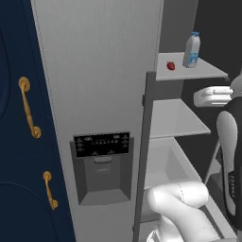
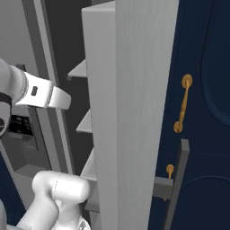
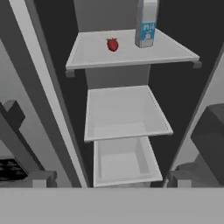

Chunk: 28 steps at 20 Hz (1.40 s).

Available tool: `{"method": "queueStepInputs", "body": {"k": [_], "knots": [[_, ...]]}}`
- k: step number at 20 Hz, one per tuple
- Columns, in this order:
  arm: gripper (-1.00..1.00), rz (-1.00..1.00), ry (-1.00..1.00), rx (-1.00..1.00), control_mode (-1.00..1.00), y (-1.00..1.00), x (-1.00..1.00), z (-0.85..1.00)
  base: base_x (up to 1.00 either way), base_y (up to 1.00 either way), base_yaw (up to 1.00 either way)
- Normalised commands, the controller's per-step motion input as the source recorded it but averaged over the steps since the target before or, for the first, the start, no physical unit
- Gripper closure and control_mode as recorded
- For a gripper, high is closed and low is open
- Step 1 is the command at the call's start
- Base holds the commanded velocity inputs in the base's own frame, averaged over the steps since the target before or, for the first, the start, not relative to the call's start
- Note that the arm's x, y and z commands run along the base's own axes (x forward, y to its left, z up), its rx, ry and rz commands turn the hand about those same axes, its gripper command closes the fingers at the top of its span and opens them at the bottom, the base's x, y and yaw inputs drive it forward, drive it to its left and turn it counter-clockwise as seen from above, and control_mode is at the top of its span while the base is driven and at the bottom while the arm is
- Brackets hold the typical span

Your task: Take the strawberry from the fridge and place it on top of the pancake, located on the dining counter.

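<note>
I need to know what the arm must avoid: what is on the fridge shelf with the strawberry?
On the top shelf stand the strawberry and, to its right in the hand view, a milk bottle, apart from it. The bottle hides the shelf behind it.

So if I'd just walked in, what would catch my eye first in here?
Probably the tiny red strawberry on the top shelf of the open fridge, the only bright thing among grey shelves. Right beside it stands a white-and-blue milk bottle. Next, the gold handles on the navy cabinets beside the fridge.
</note>
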Motion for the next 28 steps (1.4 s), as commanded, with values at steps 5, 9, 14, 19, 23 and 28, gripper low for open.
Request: {"method": "queueStepInputs", "body": {"k": [5,9,14,19,23,28], "knots": [[-1.0,0.0,-0.01,0.0,-1.0,-0.01,0.58,0.02,0.0,0.0,0.0],[-1.0,0.0,-0.01,0.0,-1.0,-0.06,0.53,0.2,0.0,0.0,0.0],[-1.0,0.0,-0.07,0.0,-1.0,-0.23,0.46,0.16,0.0,0.0,0.0],[-1.0,0.05,0.0,0.0,-1.0,-0.22,0.62,0.12,0.0,0.0,0.0],[-1.0,0.04,0.04,0.0,-1.0,-0.12,0.7,0.07,0.0,0.0,0.0],[-1.0,0.04,0.05,0.0,-1.0,0.0,0.68,-0.04,0.0,0.0,0.0]]}}
